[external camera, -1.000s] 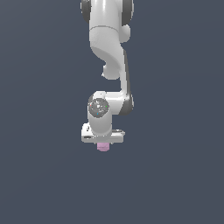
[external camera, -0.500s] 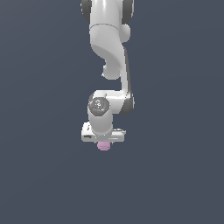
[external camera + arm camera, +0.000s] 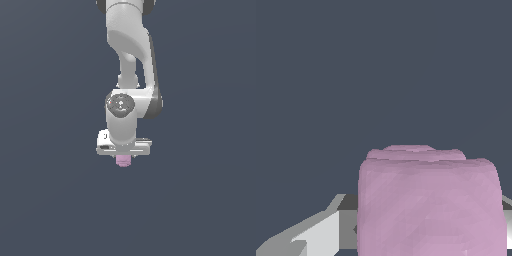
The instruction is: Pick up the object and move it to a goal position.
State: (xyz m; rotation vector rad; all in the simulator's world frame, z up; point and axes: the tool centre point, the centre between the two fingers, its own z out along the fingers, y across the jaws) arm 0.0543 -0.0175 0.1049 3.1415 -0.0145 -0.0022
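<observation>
The object (image 3: 123,161) is a small pale pink block poking out below the white hand of the arm, in the middle of the exterior view. My gripper (image 3: 123,157) is shut on the object, which is much narrower than the hand. In the wrist view the object (image 3: 428,202) looms large and close, with a light grey finger (image 3: 323,232) showing beside it. The fingertips themselves are hidden behind the hand in the exterior view.
The white arm (image 3: 130,55) comes down from the top of the exterior view to the wrist joint (image 3: 120,104). Around it is only a plain dark blue-grey backdrop.
The gripper has risen with the object still in its grip and has shifted slightly toward the exterior view's right.
</observation>
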